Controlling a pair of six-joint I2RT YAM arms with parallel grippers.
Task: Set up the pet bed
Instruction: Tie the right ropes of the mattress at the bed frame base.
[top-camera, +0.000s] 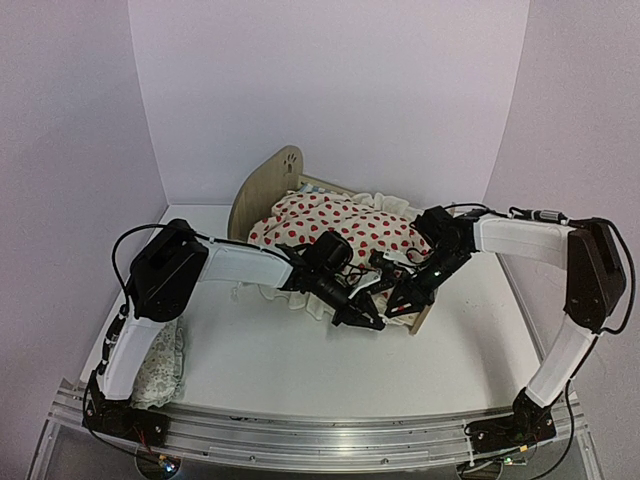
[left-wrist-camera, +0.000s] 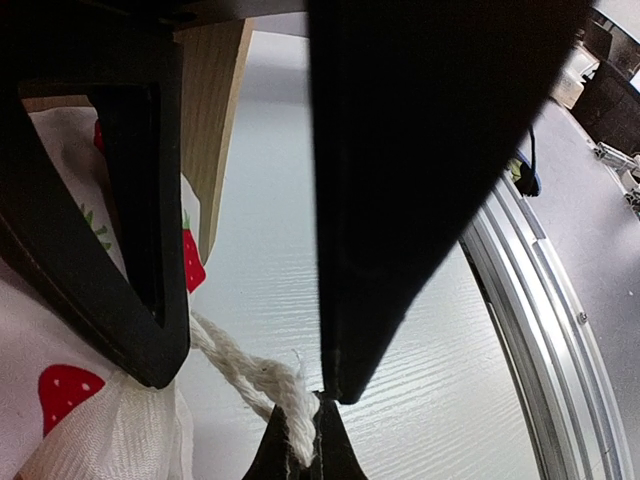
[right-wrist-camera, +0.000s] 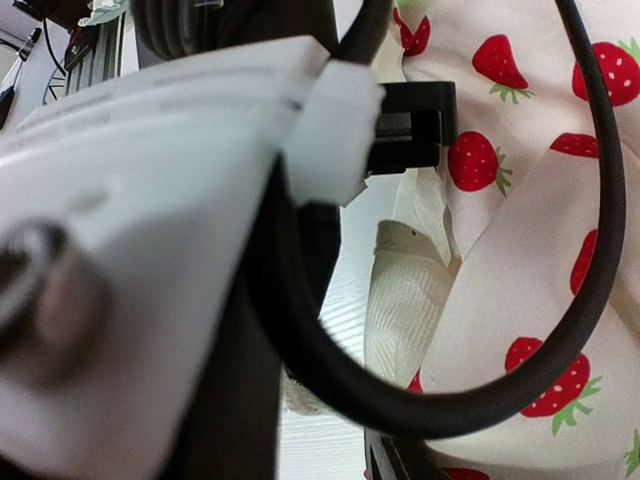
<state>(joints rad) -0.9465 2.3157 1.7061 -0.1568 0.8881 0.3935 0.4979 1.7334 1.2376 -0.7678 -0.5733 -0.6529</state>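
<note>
Pinching twisted white cord (left-wrist-camera: 250, 375) at blanket (top-camera: 340, 228) edge, left pincer (left-wrist-camera: 300, 445) clamped tight on it, low centre of left wrist view. Pet bed (top-camera: 250, 205) at centre of top view on desk (top-camera: 300, 370), headboard (top-camera: 278, 172) with paw cutout toward upper left, strawberry blanket draped over. Right pincer (top-camera: 400, 300) at bed's lower right corner; part open. Pillow (top-camera: 160, 372) lower left.

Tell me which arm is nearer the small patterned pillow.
Left: the left arm rises just beside the pillow; the right arm stands across the table from it.
</note>
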